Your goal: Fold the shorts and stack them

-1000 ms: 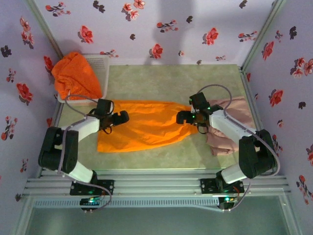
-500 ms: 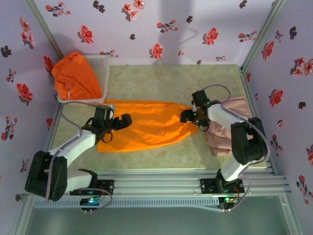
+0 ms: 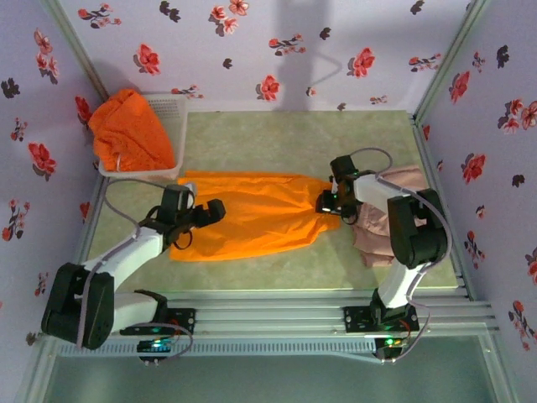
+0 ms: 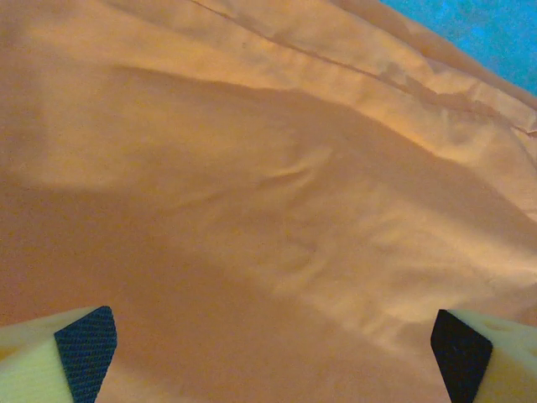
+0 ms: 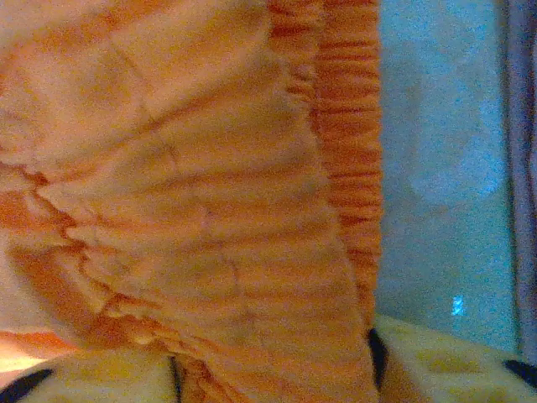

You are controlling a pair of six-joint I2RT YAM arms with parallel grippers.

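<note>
One pair of bright orange shorts [image 3: 252,220] lies spread flat in the middle of the table. My left gripper [image 3: 207,210] hovers open over its left part, and smooth orange cloth [image 4: 268,168] spans the wide gap between the fingertips [image 4: 84,346]. My right gripper [image 3: 324,201] sits at the shorts' right end, where its jaws are closing onto the gathered elastic waistband [image 5: 218,218], which bunches between them. The dusty pink-beige shorts [image 3: 374,245] lie crumpled at the right, partly under the right arm. Another orange pair [image 3: 130,130] is heaped in the basket.
A white mesh basket [image 3: 174,107] stands at the back left corner. Floral walls close in on three sides. Bare green table [image 3: 277,134] shows behind the spread shorts, and a narrow strip [image 3: 277,273] runs in front of them.
The right gripper moved down to the waistband end and is closing on it. The left arm stretched higher and forward over the shorts' left part, jaws still wide.
</note>
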